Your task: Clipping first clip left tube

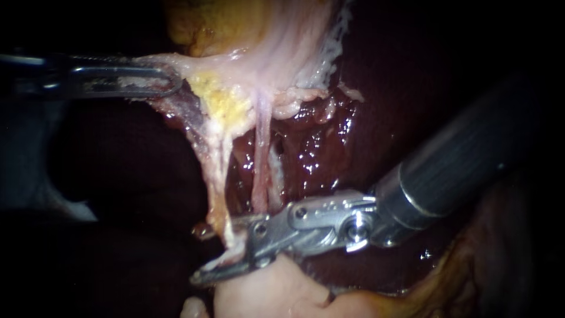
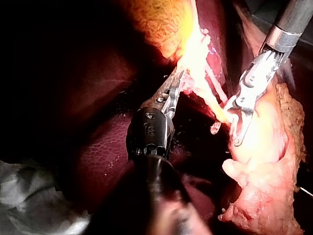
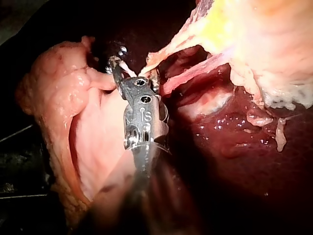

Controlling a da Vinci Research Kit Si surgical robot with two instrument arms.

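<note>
While jaws of the left instrument (image 1: 173, 81) clench pale membranous tissue (image 1: 197, 63) taut, right instrument (image 1: 220, 250): jaws spread, straddling whitish stringy left tube (image 1: 216, 182) over dark red liver (image 1: 321, 141). Seat squarely across before squeezing; spare neighbouring pink tube (image 1: 261, 159).

**Bright middle, black edges**

In the endoscope view the light comes from the camera's side. The pale tissue (image 1: 276, 53) just ahead of the left instrument (image 1: 168, 81) is strongly lit, while everything well away from both instruments drops into black. The wet liver (image 1: 312, 153) just beyond the right instrument (image 1: 220, 250) carries small sparks of glare, and that instrument's metal shines. In the left wrist view the tissue beside the right instrument is washed out by glare, and the left instrument's own shaft lies in deep shadow. The right wrist view shows glaring tissue ahead and a dark shaft.
</note>
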